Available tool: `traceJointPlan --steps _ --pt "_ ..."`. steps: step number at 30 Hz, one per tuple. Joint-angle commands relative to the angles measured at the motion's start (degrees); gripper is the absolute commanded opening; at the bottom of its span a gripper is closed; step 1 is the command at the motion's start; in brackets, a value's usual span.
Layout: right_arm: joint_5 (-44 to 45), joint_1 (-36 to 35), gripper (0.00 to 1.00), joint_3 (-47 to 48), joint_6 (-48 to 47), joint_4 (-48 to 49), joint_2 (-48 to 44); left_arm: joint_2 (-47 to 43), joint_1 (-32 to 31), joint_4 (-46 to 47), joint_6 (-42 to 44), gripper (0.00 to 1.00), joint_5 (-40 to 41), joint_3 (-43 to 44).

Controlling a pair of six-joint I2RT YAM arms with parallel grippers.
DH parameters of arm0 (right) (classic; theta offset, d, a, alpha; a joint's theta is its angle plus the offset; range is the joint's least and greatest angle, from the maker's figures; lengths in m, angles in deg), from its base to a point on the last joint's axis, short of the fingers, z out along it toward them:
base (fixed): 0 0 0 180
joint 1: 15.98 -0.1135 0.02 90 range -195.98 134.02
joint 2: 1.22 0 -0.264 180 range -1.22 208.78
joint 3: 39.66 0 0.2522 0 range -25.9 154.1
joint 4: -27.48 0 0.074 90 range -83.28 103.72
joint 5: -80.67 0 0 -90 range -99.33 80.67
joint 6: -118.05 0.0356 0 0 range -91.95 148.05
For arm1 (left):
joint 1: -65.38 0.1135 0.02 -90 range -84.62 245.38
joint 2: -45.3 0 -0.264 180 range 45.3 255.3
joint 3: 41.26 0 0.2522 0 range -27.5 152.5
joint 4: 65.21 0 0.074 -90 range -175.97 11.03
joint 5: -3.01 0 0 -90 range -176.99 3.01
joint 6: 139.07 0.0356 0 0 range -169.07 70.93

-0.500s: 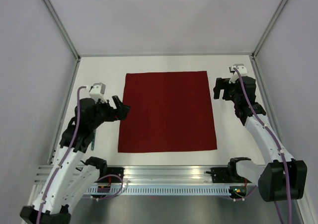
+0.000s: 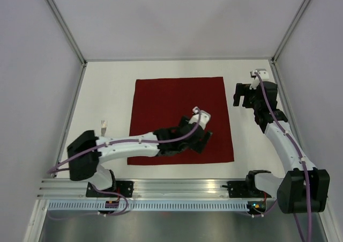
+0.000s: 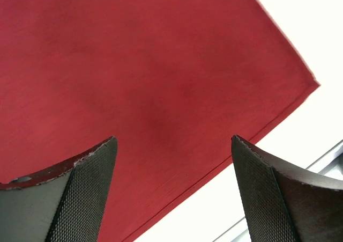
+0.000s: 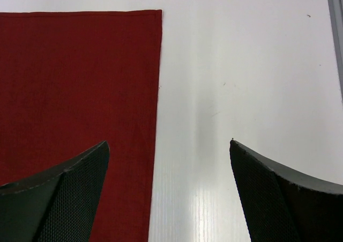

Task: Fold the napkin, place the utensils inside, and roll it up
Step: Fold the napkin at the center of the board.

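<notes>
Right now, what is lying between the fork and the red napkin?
Nothing. The top view shows only bare white table between the fork and the left edge of the napkin.

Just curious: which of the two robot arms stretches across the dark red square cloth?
The left one: the left gripper hangs open over the dark red square cloth's near right part. The right gripper only hangs at its right edge.

Napkin (image 2: 182,110) flat at the middle of the table (image 2: 107,86), fork (image 2: 103,125) on the table left of it, left gripper (image 2: 205,141) over the napkin's near right part, right gripper (image 2: 241,98) over the table beside its right edge
</notes>
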Motion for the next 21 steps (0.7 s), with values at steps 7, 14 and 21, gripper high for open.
traceJointPlan --steps 7,14,21 --pt "1.2 1.4 0.97 3.2 1.3 -1.7 0.9 23.8 -10.5 9.3 3.9 0.85 0.6 19.0" --pt "0.8 3.6 0.96 3.4 1.3 -2.1 1.4 33.4 -11.9 11.8 4.0 0.77 -2.9 25.9" --pt "0.3 4.3 0.95 3.8 1.0 -2.4 2.2 37.5 -13.4 13.4 4.0 0.73 -5.6 27.9"
